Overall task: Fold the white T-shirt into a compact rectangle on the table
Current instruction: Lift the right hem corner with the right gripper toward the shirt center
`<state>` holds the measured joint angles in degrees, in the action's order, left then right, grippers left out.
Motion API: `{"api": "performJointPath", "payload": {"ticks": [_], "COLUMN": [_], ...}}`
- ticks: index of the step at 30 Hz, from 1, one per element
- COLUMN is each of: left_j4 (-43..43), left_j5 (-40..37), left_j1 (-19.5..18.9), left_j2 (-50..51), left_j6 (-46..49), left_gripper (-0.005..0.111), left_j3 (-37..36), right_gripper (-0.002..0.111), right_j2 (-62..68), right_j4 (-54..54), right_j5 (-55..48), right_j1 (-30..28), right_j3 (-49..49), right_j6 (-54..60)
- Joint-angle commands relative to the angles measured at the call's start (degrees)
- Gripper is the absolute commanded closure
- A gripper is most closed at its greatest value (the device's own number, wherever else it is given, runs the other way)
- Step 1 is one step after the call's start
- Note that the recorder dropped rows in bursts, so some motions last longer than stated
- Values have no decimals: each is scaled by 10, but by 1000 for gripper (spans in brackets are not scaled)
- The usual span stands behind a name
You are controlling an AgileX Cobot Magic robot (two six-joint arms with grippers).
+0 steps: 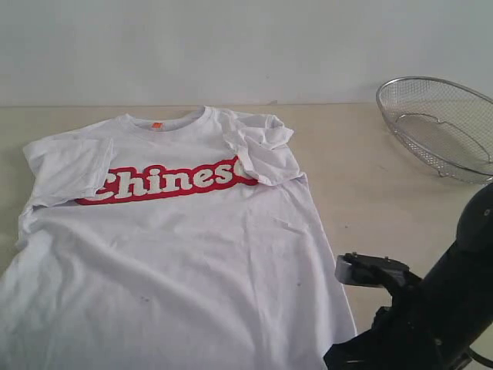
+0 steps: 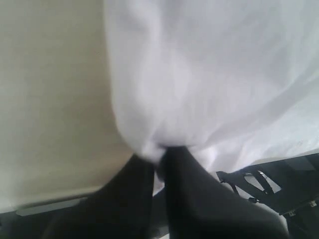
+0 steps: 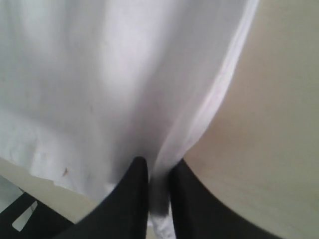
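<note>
While the white T-shirt (image 1: 185, 254) lies spread, the basket (image 1: 408, 116) sits apart, seemingly tilted.

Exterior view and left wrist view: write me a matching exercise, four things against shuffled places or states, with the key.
Things:
1. silver wire-mesh basket
2. small orange neck tag
3. short sleeve of the white T-shirt, on the exterior view's right
4. left gripper

Places or states:
A. shut on white cloth at the shirt's edge
B. folded inward over the end of the red lettering
C. inside the collar
D. on the pale beige table, apart from the shirt

Pairs: 1-D, 2-C, 3-B, 4-A
</note>
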<state>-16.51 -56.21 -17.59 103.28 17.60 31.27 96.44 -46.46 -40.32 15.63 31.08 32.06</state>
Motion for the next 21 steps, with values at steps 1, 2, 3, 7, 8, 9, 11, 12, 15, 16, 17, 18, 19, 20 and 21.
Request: {"api": "performJointPath", "payload": {"ticks": [1, 2, 3, 7, 8, 9, 11, 12, 15, 16, 17, 18, 19, 20, 21], "left_j4": [-11, -11, -11, -23, -36, -51, -80, -92, -109, -112, -114, -114, -115, -115, -115], "left_j5": [55, 55, 55, 58, 58, 57, 53, 51, 52, 51, 50, 47, 46, 46, 43], "left_j1": [3, 3, 3, 3, 3, 3, 3, 3, 3, 3, 3, 3, 3, 3, 3], "left_j2": [5, 5, 5, 5, 5, 5, 4, 4, 4, 4, 4, 4, 4, 2, -1], "left_j6": [5, 5, 5, 11, 16, 30, 63, 69, 81, 84, 84, 86, 88, 88, 88], "left_gripper": [102, 102, 102, 102, 102, 102, 102, 102, 102, 102, 102, 102, 102, 102, 102], "left_j3": [4, 4, 4, 5, 8, 11, 15, 15, 15, 15, 15, 15, 15, 15, 15], "right_gripper": [108, 108, 108, 108, 108, 108, 108, 108, 108, 108, 108, 108, 108, 108, 108], "right_j2": [2, 2, 2, 2, 2, 2, 2, 2, 2, 1, 1, 1, 1, 1, 1], "right_j4": [9, 9, 9, 1, -4, -8, -25, -34, -61, -69, -78, -88, -92, -96, -100], "right_j5": [21, 22, 25, 31, 31, 31, 27, 24, 8, 6, 6, 6, 6, 5, 5], "right_j1": [3, 3, 3, 3, 3, 3, 3, 3, 3, 3, 3, 3, 3, 3, 3], "right_j3": [-1, -1, -1, -1, -1, -1, 0, 1, 11, 12, 12, 12, 12, 12, 12], "right_j6": [1, 3, 3, -1, -1, 1, 11, 15, 35, 38, 42, 48, 53, 59, 62]}}
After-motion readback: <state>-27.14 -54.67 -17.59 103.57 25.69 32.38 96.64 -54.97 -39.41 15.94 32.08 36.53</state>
